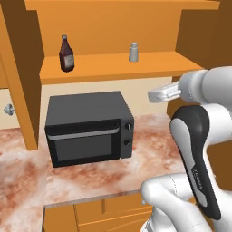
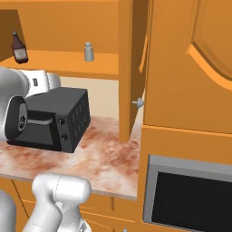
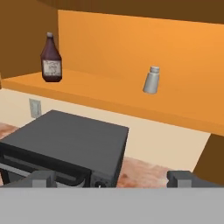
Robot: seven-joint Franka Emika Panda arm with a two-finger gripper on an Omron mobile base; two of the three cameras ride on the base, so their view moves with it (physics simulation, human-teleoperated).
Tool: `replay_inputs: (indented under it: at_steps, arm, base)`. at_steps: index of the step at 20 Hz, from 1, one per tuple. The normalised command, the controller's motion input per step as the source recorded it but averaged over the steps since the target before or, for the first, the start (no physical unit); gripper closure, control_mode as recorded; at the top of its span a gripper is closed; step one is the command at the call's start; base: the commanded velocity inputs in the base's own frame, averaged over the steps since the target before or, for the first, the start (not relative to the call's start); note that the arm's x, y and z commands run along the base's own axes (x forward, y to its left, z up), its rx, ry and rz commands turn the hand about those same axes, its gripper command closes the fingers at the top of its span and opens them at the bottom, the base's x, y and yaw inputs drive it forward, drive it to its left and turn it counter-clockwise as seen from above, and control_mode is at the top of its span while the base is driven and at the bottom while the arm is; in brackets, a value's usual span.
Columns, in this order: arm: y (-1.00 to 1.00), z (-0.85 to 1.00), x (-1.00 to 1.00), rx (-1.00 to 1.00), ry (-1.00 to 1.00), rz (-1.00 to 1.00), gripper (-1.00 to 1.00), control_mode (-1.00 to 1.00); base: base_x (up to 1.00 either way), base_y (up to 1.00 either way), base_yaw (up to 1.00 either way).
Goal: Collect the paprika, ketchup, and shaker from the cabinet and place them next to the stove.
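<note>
1. The cabinet (image 1: 113, 68) stands open, its doors swung wide, with its orange inner shelf above the counter (image 1: 90, 174).
2. The ketchup (image 1: 66, 54) stands upright toward the left end of that shelf; it also shows in the right base view (image 2: 18, 47) and the hand view (image 3: 51, 58).
3. The shaker (image 1: 133, 52) stands upright on the same shelf, well apart to the ketchup's right (image 2: 89, 51) (image 3: 152, 80).
4. A black microwave (image 1: 88, 128) sits on the marbled counter below the shelf.
5. The hand (image 3: 111, 178) hangs in front of the microwave, its fingertips (image 3: 43, 178) spread wide with nothing between them, facing the shelf.
</note>
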Motion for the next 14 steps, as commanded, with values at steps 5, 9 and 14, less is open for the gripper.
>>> replay_inputs:
  at_steps: [5,9,14]
  arm:
    - [-0.38,0.0,0.08,0.09,0.05,0.0,-1.0,-1.0]
    - [-0.2,0.0,0.32,0.08,0.13,0.0,-1.0,-1.0]
    - [-0.02,0.04,0.41,0.01,0.06,-0.01,-1.0,-1.0]
  base:
    - [0.0,0.0,0.0]
    - [0.0,0.0,0.0]
    - [0.0,0.0,0.0]
